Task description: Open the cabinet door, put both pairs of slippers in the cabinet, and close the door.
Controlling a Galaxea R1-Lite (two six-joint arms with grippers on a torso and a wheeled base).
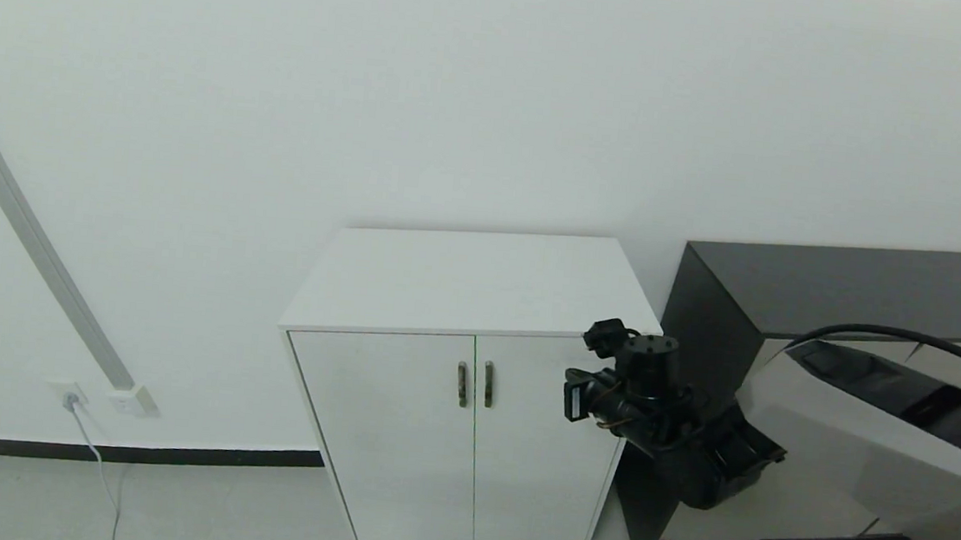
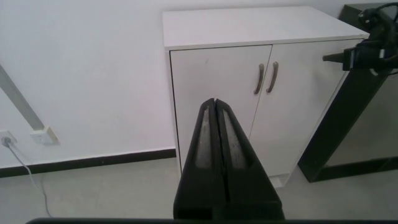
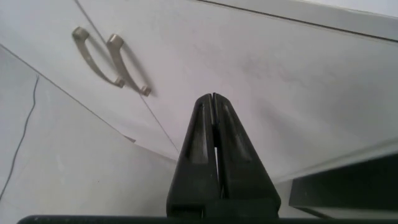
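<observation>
White cabinet (image 1: 462, 281) against the wall, both doors shut. Right gripper (image 3: 212, 99) hovers near the right handle (image 1: 488, 384), apparently not touching it, fingers pressed together; left gripper (image 2: 215, 102) likewise closed. Best draw the right gripper back to the right, away from the cabinet.

You see the white cabinet (image 1: 466, 282) standing upright on the floor against the wall. Both doors (image 1: 388, 436) are shut, with two slim metal handles (image 1: 463, 384) side by side at the middle seam.
</observation>
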